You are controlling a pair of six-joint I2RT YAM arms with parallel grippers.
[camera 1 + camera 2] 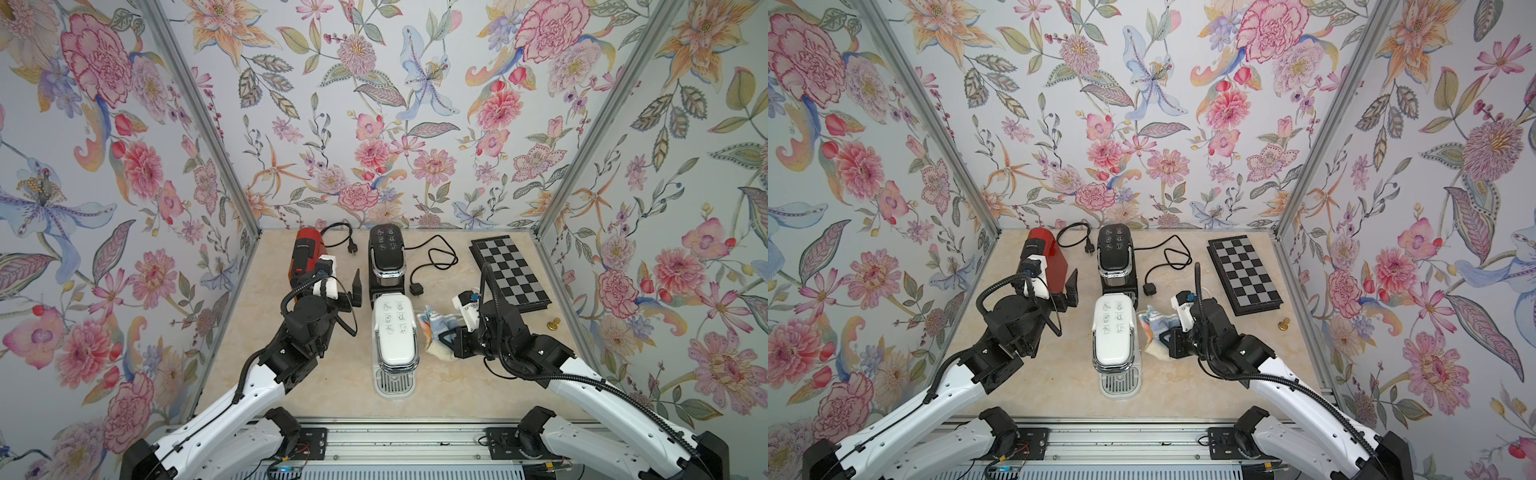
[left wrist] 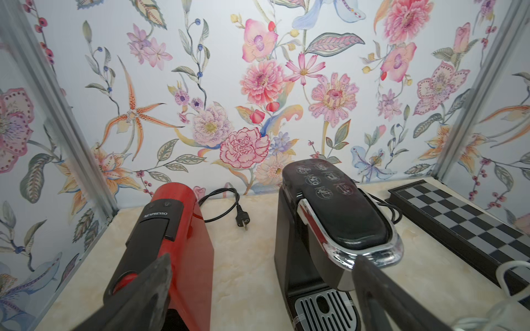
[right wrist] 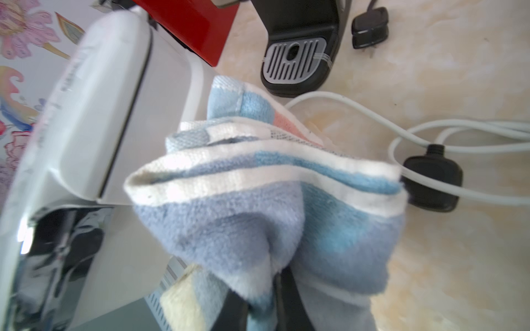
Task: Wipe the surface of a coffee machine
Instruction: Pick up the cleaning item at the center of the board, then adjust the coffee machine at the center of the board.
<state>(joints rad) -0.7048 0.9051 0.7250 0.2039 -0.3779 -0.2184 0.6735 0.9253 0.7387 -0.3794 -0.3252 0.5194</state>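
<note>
Currently, right claw (image 3: 258,309) is clenched on the striped cloth (image 3: 258,200), just beside the white coffee machine (image 1: 394,332) at frame centre on the worktop (image 1: 316,386). Left claw (image 2: 261,259) released, empty, left of centre.

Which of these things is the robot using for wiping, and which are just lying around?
For the job: blue-and-white cloth, gripped by the right gripper; white coffee machine beside it, probably the one to wipe.
Just lying about: red Nespresso machine, black coffee machine, chessboard, small brass piece, black power cord.
</note>
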